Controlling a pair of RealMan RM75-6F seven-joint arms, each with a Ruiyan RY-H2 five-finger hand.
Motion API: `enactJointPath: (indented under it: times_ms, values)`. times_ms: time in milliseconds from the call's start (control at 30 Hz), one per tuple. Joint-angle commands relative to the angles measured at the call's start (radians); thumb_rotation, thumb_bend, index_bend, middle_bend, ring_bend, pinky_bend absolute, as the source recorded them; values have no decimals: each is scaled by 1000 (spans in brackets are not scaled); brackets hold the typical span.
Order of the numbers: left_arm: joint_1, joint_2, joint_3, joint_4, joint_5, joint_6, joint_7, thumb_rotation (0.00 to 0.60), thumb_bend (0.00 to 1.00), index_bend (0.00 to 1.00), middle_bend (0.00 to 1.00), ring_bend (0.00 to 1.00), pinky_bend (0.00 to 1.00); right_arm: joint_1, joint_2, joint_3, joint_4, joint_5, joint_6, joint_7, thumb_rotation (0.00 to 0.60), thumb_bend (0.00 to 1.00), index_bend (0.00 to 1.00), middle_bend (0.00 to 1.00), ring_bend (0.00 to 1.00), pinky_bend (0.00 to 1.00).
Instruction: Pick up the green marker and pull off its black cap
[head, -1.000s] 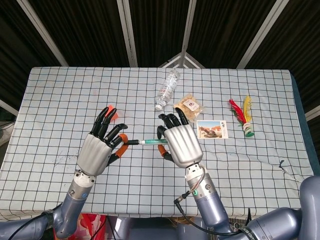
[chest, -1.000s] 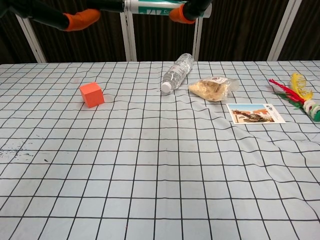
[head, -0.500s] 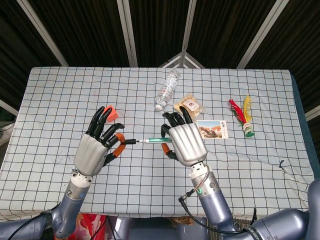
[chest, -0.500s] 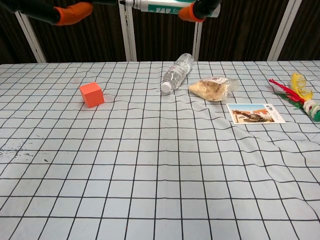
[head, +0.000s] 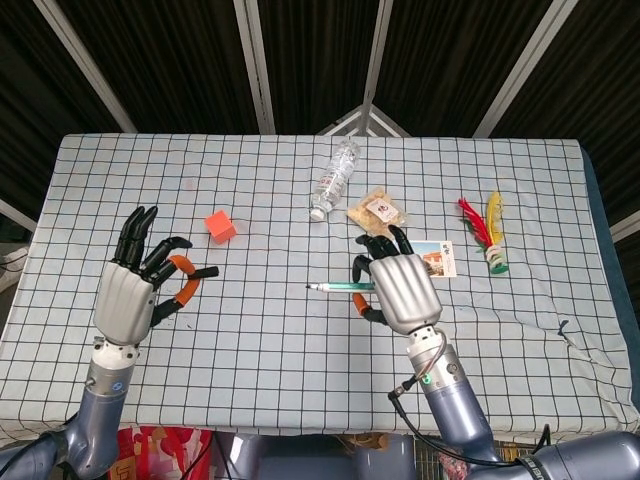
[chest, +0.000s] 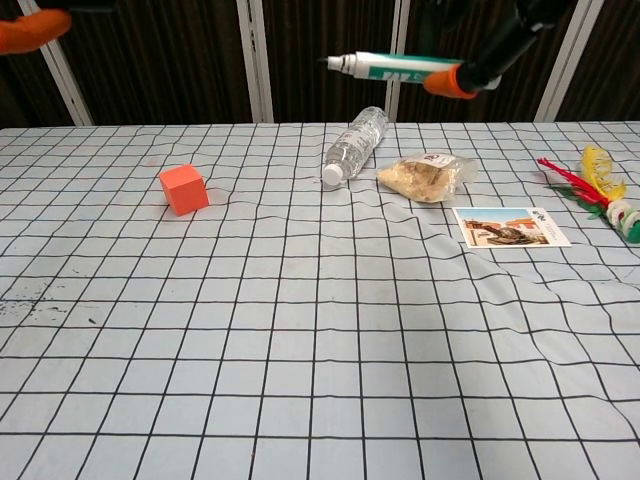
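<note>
Above the checked table (head: 500, 330), our right hand (head: 402, 290) grips the green marker (head: 338, 287), its long axis pointing to nine o'clock with the tip bare, while our left hand (head: 135, 292), well apart, apparently pinches the black cap (head: 207, 272).

Orange cube (chest: 184, 189), water bottle (chest: 353, 147), snack bag (chest: 421, 175), postcard (chest: 509, 226), feathered shuttlecock (chest: 603, 193) on checked tablecloth (chest: 300, 360)

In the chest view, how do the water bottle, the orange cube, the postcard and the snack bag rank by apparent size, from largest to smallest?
1. postcard
2. water bottle and snack bag: too alike to rank, and the bottle lies foreshortened
3. orange cube, though it sits nearer the camera than the bottle.
</note>
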Motion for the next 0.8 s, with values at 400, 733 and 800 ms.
enactJointPath:
  times_ms: [400, 733, 800]
  values:
    - [70, -49, 155, 238, -91, -90, -422, 600, 481, 652, 379, 0, 35, -88, -64, -170, 97, -70, -66, 45, 600, 527, 706, 231, 206, 89]
    - [65, -145, 178, 456, -90, -121, -518, 600, 481, 652, 375, 0, 35, -131, -198, -223, 308, -154, -120, 113, 600, 545, 707, 232, 206, 89]
    - [60, -172, 182, 504, -86, -124, -547, 600, 481, 652, 371, 0, 35, -143, -226, -233, 349, -170, -129, 129, 600, 545, 707, 232, 206, 88]
